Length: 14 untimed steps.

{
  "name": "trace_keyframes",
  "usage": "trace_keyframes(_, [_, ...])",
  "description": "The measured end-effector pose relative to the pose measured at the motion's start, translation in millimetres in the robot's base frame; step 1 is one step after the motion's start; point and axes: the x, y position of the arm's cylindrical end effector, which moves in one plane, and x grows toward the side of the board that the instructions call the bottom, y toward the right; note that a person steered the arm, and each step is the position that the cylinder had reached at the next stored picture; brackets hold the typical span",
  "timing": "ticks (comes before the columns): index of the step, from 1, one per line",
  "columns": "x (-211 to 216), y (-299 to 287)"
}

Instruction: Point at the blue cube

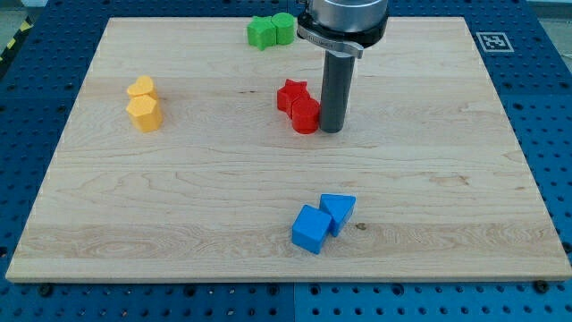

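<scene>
The blue cube [310, 229] lies near the view's bottom centre, touching a blue triangular block [340, 211] on its upper right. My tip [332, 131] rests on the board just right of a red cylinder [306, 116], well above the blue cube. A red star block [291, 94] sits against the red cylinder's upper left.
Two green blocks [271, 30] sit together at the view's top, left of the arm. A yellow heart block [141, 88] and a yellow hexagonal block [145, 114] sit together at the view's left. The wooden board [447, 179] lies on a blue perforated table.
</scene>
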Motion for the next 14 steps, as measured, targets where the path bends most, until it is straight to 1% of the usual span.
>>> trace_keyframes(2, [-11,93])
trace_keyframes(3, [-11,126])
trace_keyframes(5, [-8,138])
trace_keyframes(6, [14,183])
trace_keyframes(7, [50,204])
trace_keyframes(8, [99,189])
trace_keyframes(9, [146,146])
trace_keyframes(10, [177,86])
trace_keyframes(11, [179,81])
trace_keyframes(12, [179,62])
trace_keyframes(13, [179,18])
trace_keyframes(14, [179,-5])
